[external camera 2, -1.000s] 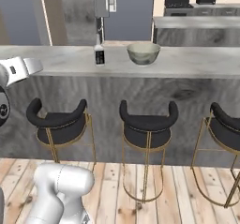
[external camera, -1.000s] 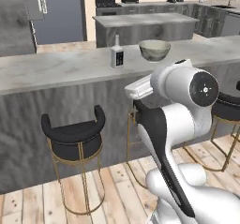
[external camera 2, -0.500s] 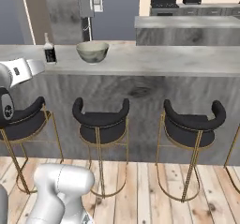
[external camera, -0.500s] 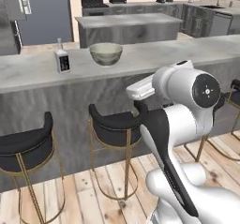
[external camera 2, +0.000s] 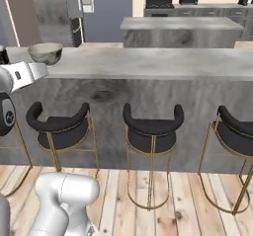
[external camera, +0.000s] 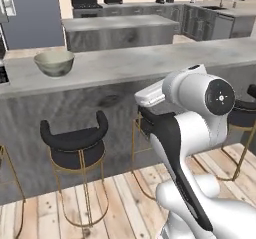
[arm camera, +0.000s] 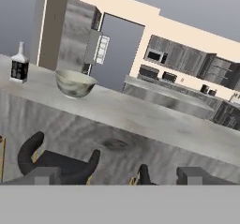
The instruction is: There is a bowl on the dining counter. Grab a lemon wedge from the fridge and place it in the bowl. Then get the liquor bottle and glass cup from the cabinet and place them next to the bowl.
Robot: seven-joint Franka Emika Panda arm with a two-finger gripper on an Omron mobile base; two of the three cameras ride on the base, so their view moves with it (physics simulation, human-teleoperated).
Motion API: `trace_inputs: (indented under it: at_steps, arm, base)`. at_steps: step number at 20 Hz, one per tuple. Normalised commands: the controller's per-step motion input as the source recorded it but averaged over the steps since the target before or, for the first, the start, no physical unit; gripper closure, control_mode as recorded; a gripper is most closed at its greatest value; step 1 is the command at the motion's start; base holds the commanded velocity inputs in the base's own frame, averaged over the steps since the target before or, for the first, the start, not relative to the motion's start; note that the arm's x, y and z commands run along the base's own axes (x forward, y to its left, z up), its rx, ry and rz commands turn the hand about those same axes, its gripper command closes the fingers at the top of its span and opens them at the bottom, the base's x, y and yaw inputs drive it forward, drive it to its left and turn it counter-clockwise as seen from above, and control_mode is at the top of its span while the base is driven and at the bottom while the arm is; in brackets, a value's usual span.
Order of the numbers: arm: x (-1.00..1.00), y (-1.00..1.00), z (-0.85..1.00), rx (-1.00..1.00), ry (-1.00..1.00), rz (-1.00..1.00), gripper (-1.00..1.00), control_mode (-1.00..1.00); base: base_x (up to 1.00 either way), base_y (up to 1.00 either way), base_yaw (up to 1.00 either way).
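Observation:
The pale bowl (external camera: 54,63) (external camera 2: 45,53) (arm camera: 75,83) stands on the dining counter (external camera: 130,65) (external camera 2: 148,62) (arm camera: 140,116) towards its left end. I cannot see into the bowl well enough to tell whether a lemon wedge lies in it. Left of the bowl stands the liquor bottle (arm camera: 19,63) with its black label, cut by the frame edge in the left base view (external camera: 2,74). My gripper (arm camera: 119,175) is open, fingertips (arm camera: 44,175) wide apart with nothing between them, held on the stool side well back from the counter front. The glass cup is out of view.
Black stools with gold legs (external camera: 75,143) (external camera 2: 152,131) (external camera 2: 59,126) line the counter's grey wood-grain front. A shorter grey island (external camera: 117,30) (external camera 2: 178,30) stands beyond the counter, with kitchen units along the back wall. Plank floor lies under the stools.
The whole scene has slid left in both base views: the base has driven right along the counter. Bowl and bottle keep their places on it. The gripper stays open.

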Motion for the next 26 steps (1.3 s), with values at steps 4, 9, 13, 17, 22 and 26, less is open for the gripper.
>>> trace_inputs:
  at_steps: [4, 9, 13, 17, 22, 26]
  arm:
    - [0.0, 0.0, 0.0, 0.0, 0.0, 0.0, -1.0, 1.0]
    - [0.0, 0.0, 0.0, 0.0, 0.0, 0.0, -1.0, 1.0]
    - [0.0, 0.0, 0.0, 0.0, 0.0, 0.0, -1.0, 1.0]
    - [0.0, 0.0, 0.0, 0.0, 0.0, 0.0, -1.0, 1.0]
    - [0.0, 0.0, 0.0, 0.0, 0.0, 0.0, -1.0, 1.0]
    - [0.0, 0.0, 0.0, 0.0, 0.0, 0.0, -1.0, 1.0]
  base:
    - [0.01, -1.0, 0.0]
    - [0.18, -1.0, 0.0]
    - [0.16, -1.0, 0.0]
    - [0.17, -1.0, 0.0]
    - [0.18, -1.0, 0.0]
    - [0.12, -1.0, 0.0]
